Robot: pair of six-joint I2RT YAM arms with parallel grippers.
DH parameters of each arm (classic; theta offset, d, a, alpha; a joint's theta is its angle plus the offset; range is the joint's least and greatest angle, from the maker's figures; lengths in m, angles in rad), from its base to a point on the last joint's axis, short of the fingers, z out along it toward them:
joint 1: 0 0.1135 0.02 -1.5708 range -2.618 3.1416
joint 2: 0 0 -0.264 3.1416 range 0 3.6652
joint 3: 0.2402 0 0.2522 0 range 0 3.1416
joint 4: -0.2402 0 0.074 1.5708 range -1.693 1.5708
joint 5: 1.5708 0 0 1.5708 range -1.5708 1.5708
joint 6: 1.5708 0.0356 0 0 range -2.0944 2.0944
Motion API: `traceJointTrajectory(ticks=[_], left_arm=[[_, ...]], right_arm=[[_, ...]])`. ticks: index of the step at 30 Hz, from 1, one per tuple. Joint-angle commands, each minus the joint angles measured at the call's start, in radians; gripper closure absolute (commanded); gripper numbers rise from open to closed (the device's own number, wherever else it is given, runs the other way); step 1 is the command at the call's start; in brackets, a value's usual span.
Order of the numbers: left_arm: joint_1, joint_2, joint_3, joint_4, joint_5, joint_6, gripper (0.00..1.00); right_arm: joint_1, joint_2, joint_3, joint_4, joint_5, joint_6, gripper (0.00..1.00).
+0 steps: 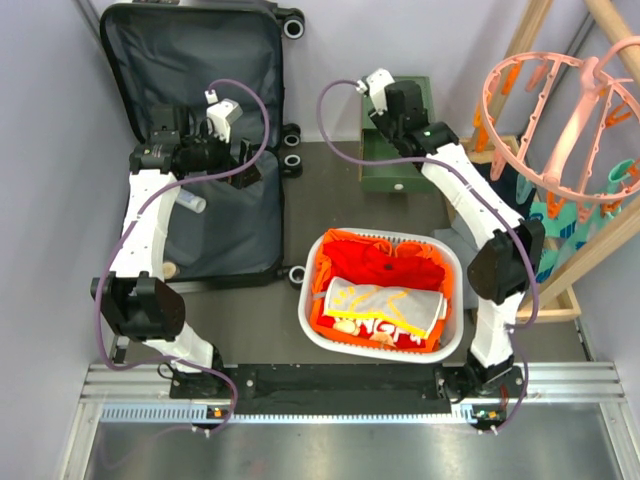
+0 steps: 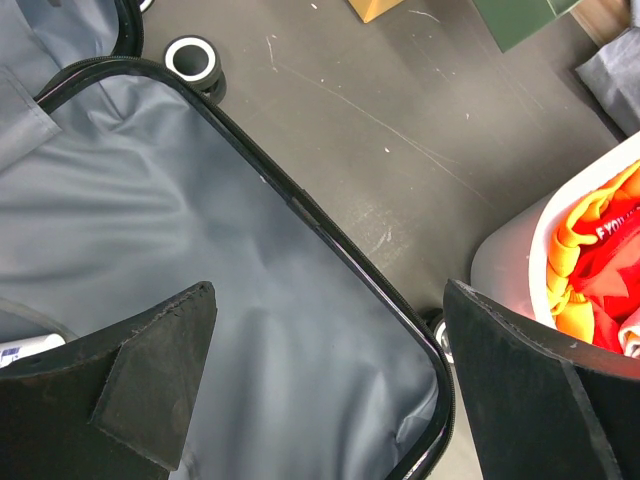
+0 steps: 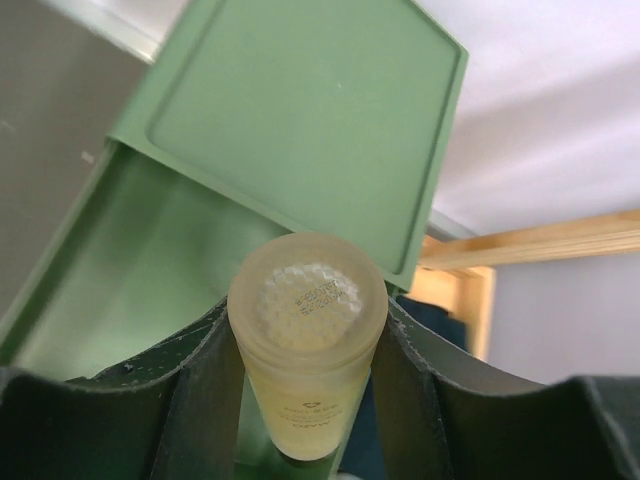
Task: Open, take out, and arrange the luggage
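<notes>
One white basket [image 1: 452,300] sits nearest on the bench [image 1: 330,200]. Beyond, the left arm [image 1: 140,230] bends over the single luggage [image 1: 190,60], open at far left, left pincer [image 2: 325,300] spread and empty above its lining, beside perhaps one small tube [image 1: 192,203]. Farthest, the right arm [image 1: 465,190] stretches, right pincer [image 3: 305,330] clamped on one pale bottle [image 3: 307,400] over one green drawer box [image 3: 300,110].

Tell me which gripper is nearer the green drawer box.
Right. The right gripper hangs over the open green drawer box, holding a pale bottle; the left gripper is off over the open luggage.
</notes>
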Motion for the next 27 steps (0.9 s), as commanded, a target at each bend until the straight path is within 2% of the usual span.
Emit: traceJointTrajectory(ticks=[1,10,11,12,15,21,24,25,27], left_arm=[[0.001,-0.033,0.004,0.001,0.014,0.018,0.01],[0.003,-0.033,0.01,-0.005,-0.013,0.029,0.01],[0.001,-0.033,0.015,-0.005,-0.015,0.029,0.01],[0.003,-0.033,0.015,-0.005,-0.013,0.029,0.01],[0.001,-0.033,0.019,-0.005,-0.01,0.029,0.01],[0.003,-0.029,0.012,0.007,-0.065,0.01,0.01],[0.001,-0.027,-0.02,0.08,-0.224,-0.071,0.01],[0.003,-0.025,-0.048,0.146,-0.357,-0.106,0.01],[0.014,-0.003,-0.07,0.198,-0.532,-0.177,0.01]], right_arm=[[0.029,0.033,0.016,0.063,0.089,-0.175,1.0],[0.042,0.105,0.028,0.021,0.136,-0.181,1.0],[0.046,0.115,0.03,0.029,0.151,-0.186,0.95],[0.048,0.119,0.033,0.031,0.153,-0.187,0.79],[0.056,0.125,0.042,0.025,0.15,-0.178,0.51],[0.066,0.121,0.061,0.002,0.136,-0.155,0.36],[0.066,0.115,0.058,-0.002,0.13,-0.141,0.34],[0.065,0.109,0.058,-0.003,0.128,-0.138,0.34],[0.069,0.098,0.056,-0.008,0.131,-0.127,0.34]])
